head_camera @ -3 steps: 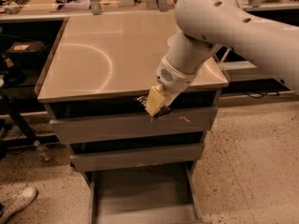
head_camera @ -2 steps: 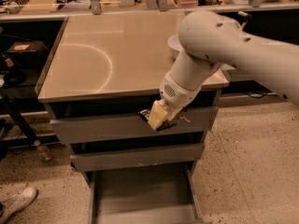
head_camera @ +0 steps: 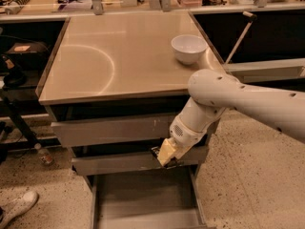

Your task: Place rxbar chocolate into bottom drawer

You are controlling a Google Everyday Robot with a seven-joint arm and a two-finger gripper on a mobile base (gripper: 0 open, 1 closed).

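Gripper (head_camera: 164, 157) under desk (head_camera: 95, 80) front edge, right of centre, clamped on bar (head_camera: 155, 151), over bottom drawer (head_camera: 143, 194) rear. Risk: bar clips middle drawer (head_camera: 119, 162) front, falls outside.

A lab or workshop, it seemed; a tan-topped desk (head_camera: 119, 66) stood over grey metal drawers (head_camera: 114, 130), cluttered benches (head_camera: 224, 7) behind, speckled floor (head_camera: 248, 175) beneath; the robot's pincer (head_camera: 164, 155) hung before the middle drawer (head_camera: 119, 162).

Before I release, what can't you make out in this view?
- rxbar chocolate: only a dark sliver shows; the gripper, above the bottom drawer, covers the rest, camera view.
- The bottom drawer's front end: cut off by the picture's lower edge.
- The arm past its elbow: cut off by the right edge.
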